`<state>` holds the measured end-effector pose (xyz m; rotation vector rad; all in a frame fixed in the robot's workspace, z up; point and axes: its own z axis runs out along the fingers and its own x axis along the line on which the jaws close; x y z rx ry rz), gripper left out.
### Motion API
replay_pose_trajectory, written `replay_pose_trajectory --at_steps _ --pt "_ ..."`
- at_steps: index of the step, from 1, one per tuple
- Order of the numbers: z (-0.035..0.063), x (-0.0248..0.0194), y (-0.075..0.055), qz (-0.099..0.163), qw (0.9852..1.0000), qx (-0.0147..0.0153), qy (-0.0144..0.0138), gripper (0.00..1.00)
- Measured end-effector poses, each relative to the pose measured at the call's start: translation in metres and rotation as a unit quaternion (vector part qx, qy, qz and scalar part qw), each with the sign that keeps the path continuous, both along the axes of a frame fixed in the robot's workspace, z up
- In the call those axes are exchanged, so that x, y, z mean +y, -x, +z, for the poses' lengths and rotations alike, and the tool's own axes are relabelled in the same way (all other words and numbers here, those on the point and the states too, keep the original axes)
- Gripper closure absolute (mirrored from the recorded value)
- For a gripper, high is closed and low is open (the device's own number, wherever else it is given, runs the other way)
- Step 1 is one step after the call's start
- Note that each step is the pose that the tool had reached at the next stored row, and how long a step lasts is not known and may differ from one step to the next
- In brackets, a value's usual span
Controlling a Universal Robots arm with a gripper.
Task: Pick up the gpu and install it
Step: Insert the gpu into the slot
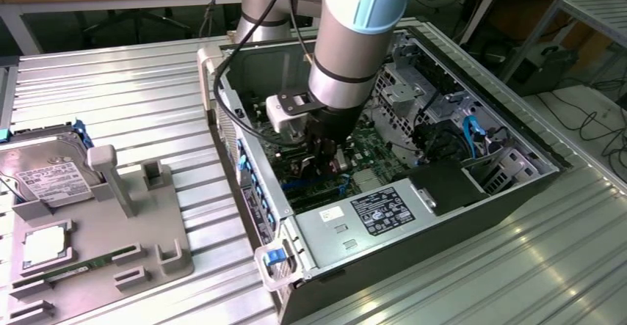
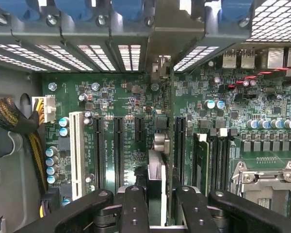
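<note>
My gripper [image 1: 328, 158] is lowered deep inside the open computer case [image 1: 490, 215], over the green motherboard [image 2: 126, 102]. In the wrist view the gpu [image 2: 156, 170] shows edge-on as a thin card between the two black fingers [image 2: 136, 208], standing upright in line with a long black expansion slot. Its far end reaches the gap among the vented slot covers [image 2: 131, 56] at the case's rear wall. The gripper [image 2: 162, 196] is shut on the gpu. In the exterior view the arm and gripper hide most of the card.
Empty black and white slots [image 2: 99, 150] lie beside the card, and memory slots [image 2: 211, 160] and the CPU socket [image 2: 266, 182] on its other side. A yellow-black cable bundle [image 2: 19, 121] hangs nearby. At the exterior view's left a grey fixture [image 1: 128, 215] holds a hard drive [image 1: 49, 174] and a memory stick [image 1: 88, 264].
</note>
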<state>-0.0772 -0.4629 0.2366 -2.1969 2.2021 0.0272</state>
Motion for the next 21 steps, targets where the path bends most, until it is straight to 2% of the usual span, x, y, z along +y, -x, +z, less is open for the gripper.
replay_pose_trajectory --at_steps 1,11,16,21 --pt "-0.0018 0.0002 -0.0001 0.000 1.0000 -0.0005 -0.0011 0.72" --pt "-0.0022 0.0001 0.0000 0.000 1.0000 -0.0002 -0.0004 0.72" --pt "-0.0098 0.0000 0.0006 0.000 1.0000 0.0000 0.0000 0.72" --pt "-0.0104 0.0001 0.0006 0.000 1.0000 -0.0002 -0.0004 0.72"
